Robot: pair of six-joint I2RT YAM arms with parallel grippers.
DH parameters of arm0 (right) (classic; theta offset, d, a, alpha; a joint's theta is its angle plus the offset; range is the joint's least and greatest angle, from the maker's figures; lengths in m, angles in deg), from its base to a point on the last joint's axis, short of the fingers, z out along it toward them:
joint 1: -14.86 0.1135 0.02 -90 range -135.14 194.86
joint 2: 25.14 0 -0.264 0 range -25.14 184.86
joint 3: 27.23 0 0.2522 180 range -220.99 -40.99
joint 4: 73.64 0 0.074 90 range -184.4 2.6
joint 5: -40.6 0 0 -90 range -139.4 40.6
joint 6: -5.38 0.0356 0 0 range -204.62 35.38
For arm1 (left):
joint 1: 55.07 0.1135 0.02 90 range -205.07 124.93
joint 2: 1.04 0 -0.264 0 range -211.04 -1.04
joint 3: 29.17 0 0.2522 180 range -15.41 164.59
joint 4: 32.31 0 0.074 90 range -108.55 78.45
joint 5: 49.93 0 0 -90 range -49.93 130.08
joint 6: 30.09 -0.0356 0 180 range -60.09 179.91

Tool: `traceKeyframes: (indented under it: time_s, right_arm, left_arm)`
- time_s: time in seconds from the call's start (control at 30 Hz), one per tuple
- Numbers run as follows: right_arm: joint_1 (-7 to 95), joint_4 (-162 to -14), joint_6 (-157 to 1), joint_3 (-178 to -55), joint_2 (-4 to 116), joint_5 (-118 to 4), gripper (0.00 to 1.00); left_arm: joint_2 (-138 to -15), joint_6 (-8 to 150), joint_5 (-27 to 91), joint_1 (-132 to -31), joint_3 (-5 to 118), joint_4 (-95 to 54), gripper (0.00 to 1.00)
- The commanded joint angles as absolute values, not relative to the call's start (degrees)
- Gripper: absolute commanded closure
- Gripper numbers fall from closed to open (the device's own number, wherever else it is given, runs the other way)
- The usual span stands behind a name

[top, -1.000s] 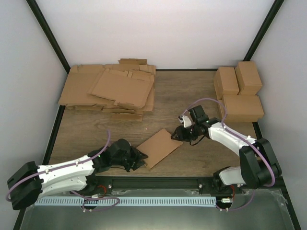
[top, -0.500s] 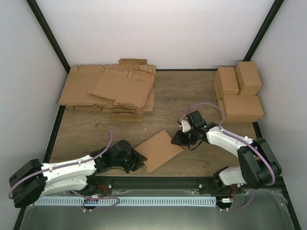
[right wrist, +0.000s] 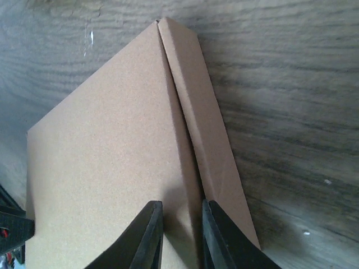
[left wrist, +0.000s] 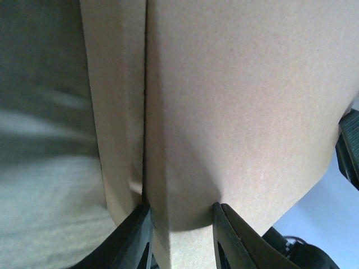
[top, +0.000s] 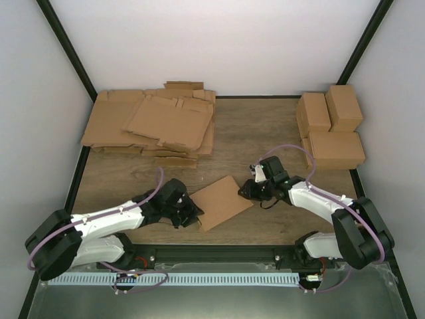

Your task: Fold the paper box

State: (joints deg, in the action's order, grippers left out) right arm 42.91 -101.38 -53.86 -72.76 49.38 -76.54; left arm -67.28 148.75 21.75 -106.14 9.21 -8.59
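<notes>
The paper box is a flat brown cardboard piece with creased panels, lying in the middle of the wooden table. My left gripper is at its near left corner. In the left wrist view the box fills the frame and my left gripper is partly open at its edge beside a crease. My right gripper is at the box's far right corner. In the right wrist view my right gripper is shut on the box next to a narrow folded flap.
A pile of wide flat cardboard sheets lies at the back left. Three folded brown boxes stand at the back right. A black frame rail runs along the table's near edge.
The right gripper has moved down slightly at the box's right corner. The left gripper has moved slightly toward the back at the left corner. The box has turned slightly.
</notes>
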Motion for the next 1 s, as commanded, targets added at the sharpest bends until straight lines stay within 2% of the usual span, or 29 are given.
traceKeyframes:
  time_s: [0.0,0.3,0.4,0.47,0.63,0.8,0.9,0.97]
  right_arm:
    - [45.0,-102.27,-51.01,-71.0,49.9,-74.97,0.79]
    - [45.0,-103.76,-50.95,-72.17,45.8,-70.25,0.77]
    - [45.0,-104.59,-51.29,-72.82,44.95,-69.25,0.77]
    - [45.0,-104.83,-51.48,-73.19,44.79,-69.19,0.77]
    - [45.0,-104.83,-51.88,-73.25,45.19,-70.08,0.77]
    - [45.0,-105.12,-51.93,-72.5,45.29,-70.8,0.77]
    - [45.0,-105.49,-51.79,-71.88,46.09,-70.17,0.67]
    - [45.0,-105.72,-51.58,-71.56,45.98,-69.68,0.65]
  left_arm:
    - [-71.22,137.96,29.4,-102.32,12.94,-5.17,0.65]
    - [-71.2,124.31,33.63,-99.29,24.67,10.68,0.47]
    - [-67.67,125.03,34.32,-98.98,23.85,13.27,0.38]
    - [-65.51,126.18,33.77,-98.72,21.89,12.65,0.36]
    - [-64.22,127.11,30.72,-97.81,16.32,7.03,0.36]
    - [-66.87,119.27,28.85,-94.85,17.65,3.49,0.5]
    - [-68.45,114.25,28.01,-92.31,18.74,2.85,0.49]
    - [-69.67,110.78,25.72,-91.16,18.96,1.59,0.47]
